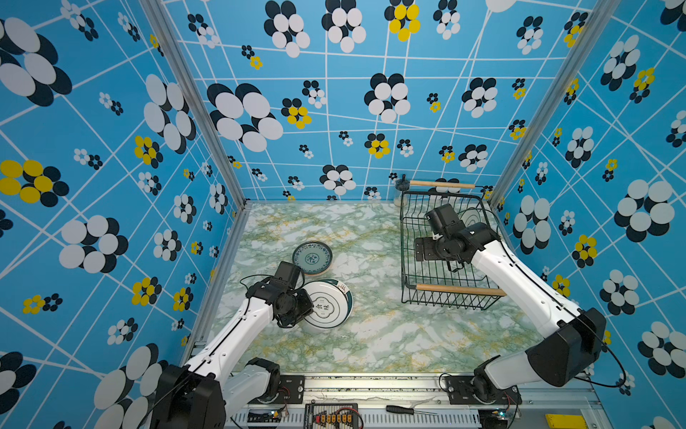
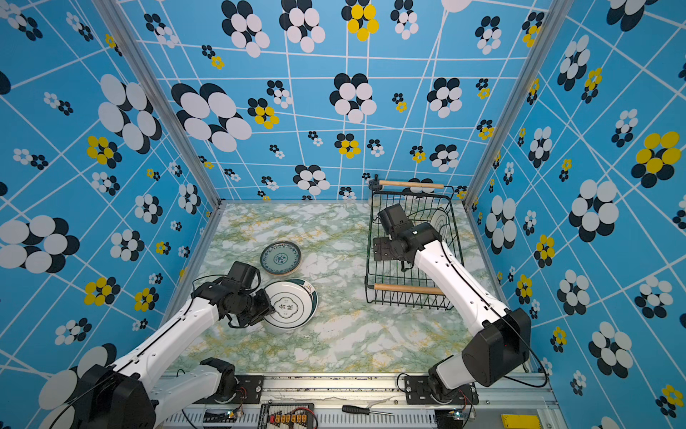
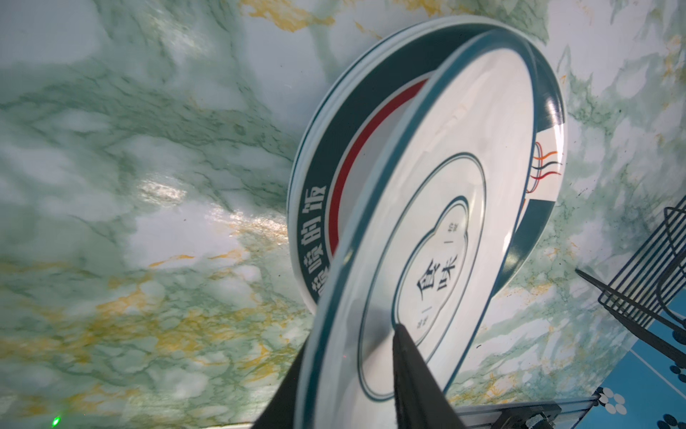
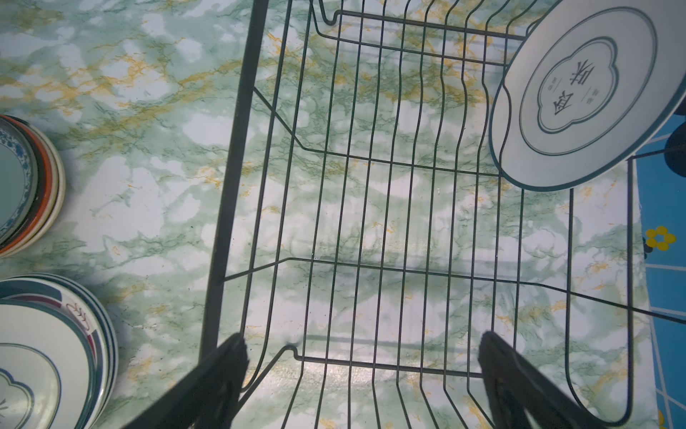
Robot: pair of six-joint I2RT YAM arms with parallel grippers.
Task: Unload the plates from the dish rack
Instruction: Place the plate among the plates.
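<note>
Left gripper (image 3: 352,345) straddles the tilted emblem plate (image 3: 438,230) over the left stack (image 3: 326,148); pinching or not, I cannot tell. Settle it flat before releasing. Right gripper (image 4: 363,345) hovers, jaws spread, over the dish rack (image 4: 237,148); last plate (image 4: 579,93) stands far-right

The middle and front of the table (image 1: 371,334) are bare, so a gripper can pass there freely. On the left, two piles of plates stand close together: the small pile (image 1: 312,258) farther back and the big pile (image 1: 334,306) nearer. The left arm (image 1: 237,327) leans over the big pile's left edge.

The dish rack (image 1: 430,301) sits at the right. Its wire sides and two wooden handles (image 1: 460,290) block the way in from the side (the top is open). The right arm (image 1: 512,275) reaches in over the near right corner. The rack floor is almost bare. Only one plate (image 1: 473,217) stands in the far right corner. A small jar (image 1: 400,191) hides just behind the rack.
</note>
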